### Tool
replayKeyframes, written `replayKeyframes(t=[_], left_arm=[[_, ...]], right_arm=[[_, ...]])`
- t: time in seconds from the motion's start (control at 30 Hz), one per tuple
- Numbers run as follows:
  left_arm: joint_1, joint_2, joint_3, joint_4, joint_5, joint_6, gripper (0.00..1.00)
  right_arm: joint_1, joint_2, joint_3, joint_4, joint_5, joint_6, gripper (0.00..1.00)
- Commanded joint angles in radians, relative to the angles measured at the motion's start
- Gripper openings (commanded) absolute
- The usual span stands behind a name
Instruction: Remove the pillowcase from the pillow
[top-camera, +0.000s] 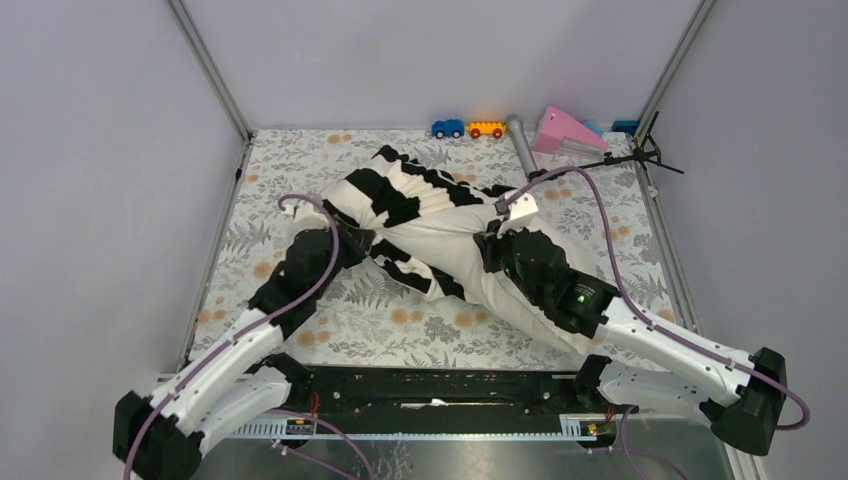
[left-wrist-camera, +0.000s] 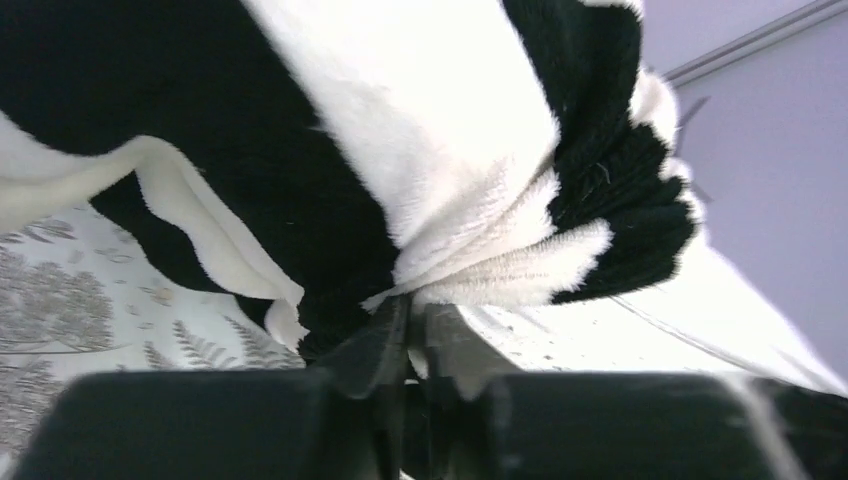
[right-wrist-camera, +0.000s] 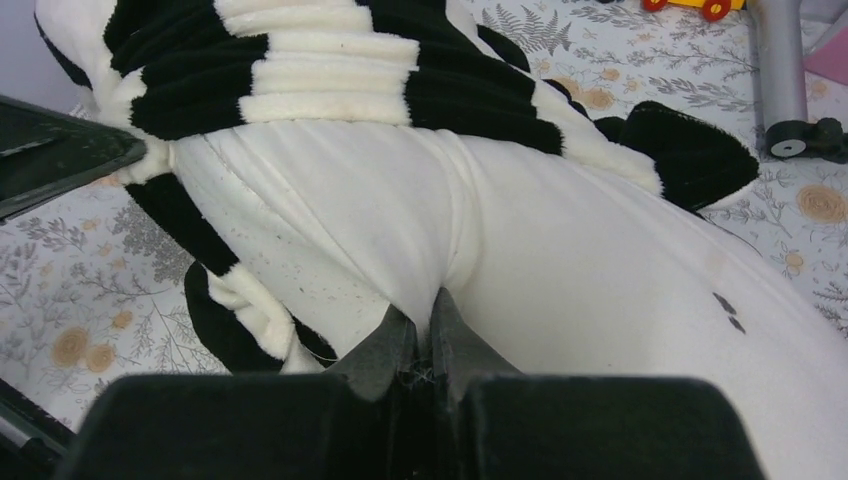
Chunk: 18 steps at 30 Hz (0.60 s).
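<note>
On a floral table (top-camera: 300, 160), the cream pillow (top-camera: 455, 245) lay with the striped pillowcase (top-camera: 400, 195) bunched over its far end. The left gripper (left-wrist-camera: 412, 335) was clenched on a pillowcase fold, and the right gripper (right-wrist-camera: 425, 335) pinched the pillow's bare fabric.

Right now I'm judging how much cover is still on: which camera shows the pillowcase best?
The top external view: the whole pillowcase shows, bunched over the far end of the pillow. The left wrist view gives only a fold pinched in the left gripper; the right wrist view gives stripes above bare pillow, cropped.
</note>
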Motion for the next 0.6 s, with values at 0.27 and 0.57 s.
replayKeyframes(t=[0.27,0.57], left_arm=[[0.14,-0.141,0.188,-0.205,0.037,0.139,0.0],[0.14,0.083,0.6,-0.507,0.379,0.227,0.0]], right_arm=[[-0.154,0.024,0.354,-0.351,-0.114,-0.038,0.02],[-0.23,0.268,0.482,-0.502,-0.314,-0.006,0.16]])
